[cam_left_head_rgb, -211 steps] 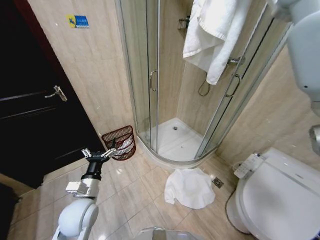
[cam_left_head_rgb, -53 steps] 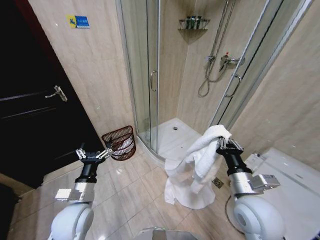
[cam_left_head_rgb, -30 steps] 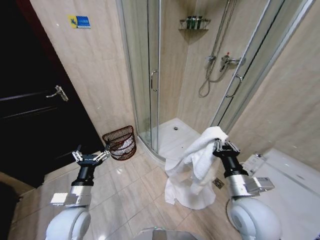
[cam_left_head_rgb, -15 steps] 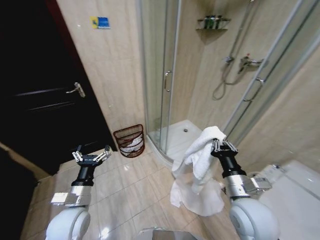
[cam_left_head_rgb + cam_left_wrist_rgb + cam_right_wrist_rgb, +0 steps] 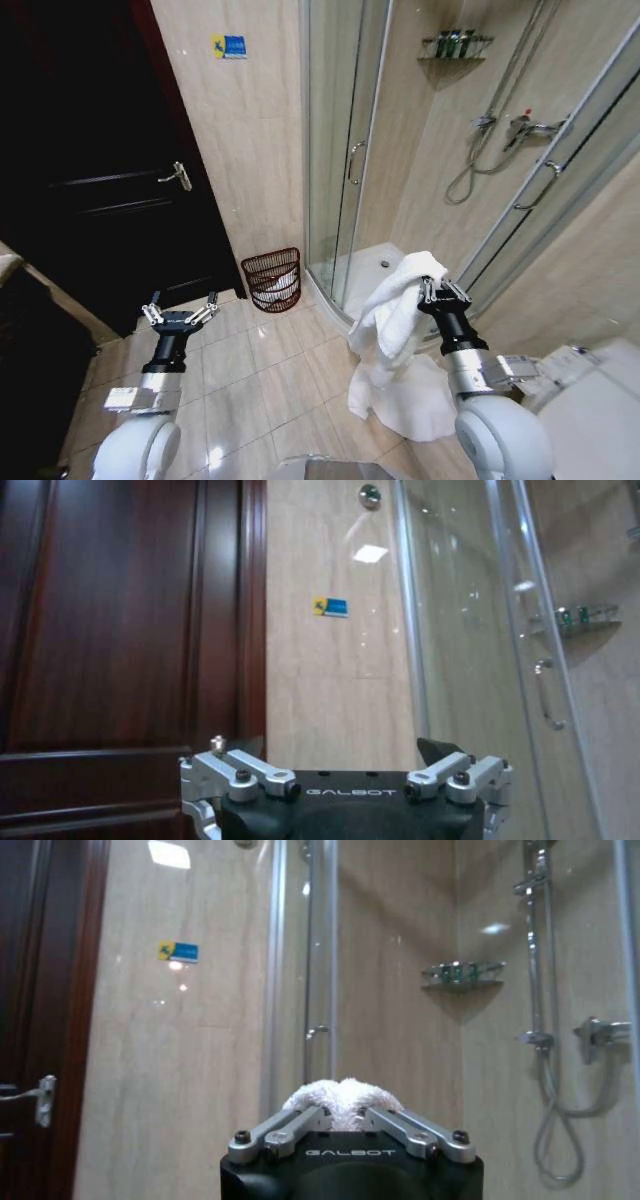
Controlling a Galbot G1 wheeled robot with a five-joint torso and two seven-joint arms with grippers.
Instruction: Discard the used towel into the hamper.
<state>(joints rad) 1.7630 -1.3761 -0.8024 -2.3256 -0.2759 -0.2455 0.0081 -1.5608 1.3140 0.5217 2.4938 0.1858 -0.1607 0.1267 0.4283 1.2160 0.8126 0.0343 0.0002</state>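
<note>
My right claw (image 5: 441,291) is shut tight on the towel (image 5: 398,310). I hold it up high, with a white bunch poking out between the fingers. The rest hangs down, and a separate white cloth lies on the floor (image 5: 250,370) below.

My left claw (image 5: 179,311) is open and holds nothing. It points up over the tiles, in front of the dark door (image 5: 100,190).

What is new is my view. A moment ago the hamper (image 5: 275,280) sat low on my left side. Now it is nearer the middle, and I see much more of the door — so I think my body has turned toward the hamper. My arms look just as they did. The towel comes along with me, so the job is going fine, but the towel is not near the hamper yet. The hamper stands by the wall, just beside the shower (image 5: 340,150), well apart from my right claw.

Some things I cannot see well. There is something pale inside the hamper — I cannot tell what. The towel hides the floor under it. The white thing at my far right is cut off at the edge.
</note>
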